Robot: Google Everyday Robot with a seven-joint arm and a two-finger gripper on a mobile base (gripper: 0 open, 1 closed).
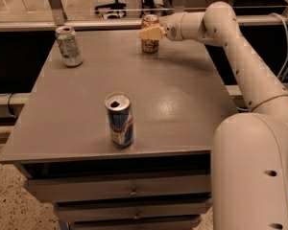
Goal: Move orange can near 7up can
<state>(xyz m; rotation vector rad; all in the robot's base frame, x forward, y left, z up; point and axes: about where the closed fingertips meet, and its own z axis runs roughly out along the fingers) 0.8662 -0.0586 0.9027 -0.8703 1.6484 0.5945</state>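
Observation:
The orange can (150, 43) stands upright at the far edge of the grey table (182, 104), right of centre. My gripper (151, 32) reaches in from the right and is at the can's upper half, its pale tip lying across the can's front. The 7up can (69, 46), white-silver with green markings, stands upright at the far left of the table, well apart from the orange can.
A taller blue-and-silver can (119, 120) with an open top stands near the table's front edge. My arm (240, 56) spans the table's right side. Drawers (134, 191) sit below the tabletop. A rail (105, 24) runs behind the table.

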